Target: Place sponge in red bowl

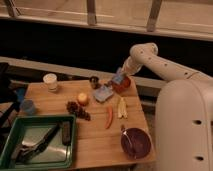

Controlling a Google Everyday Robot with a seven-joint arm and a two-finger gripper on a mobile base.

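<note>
My gripper point(120, 73) is at the back right of the wooden table, at the end of the white arm that reaches in from the right. It is starting to open on the sponge point(119, 78), a dull medium-blue flat piece that hangs tilted under the fingers. The sponge sits just above the left rim of the red bowl point(123, 86), a small orange-red bowl that it partly hides. I cannot tell whether the sponge touches the bowl.
A pale blue pad point(103, 93) lies left of the bowl. Nearby are a dark small cup point(94, 81), a white cup point(50, 81), an orange point(82, 98), grapes point(77, 108), a red chilli point(109, 117) and a yellow piece point(121, 107). A maroon bowl with a spoon point(136, 143) is front right, a green tray point(15, 131) front left.
</note>
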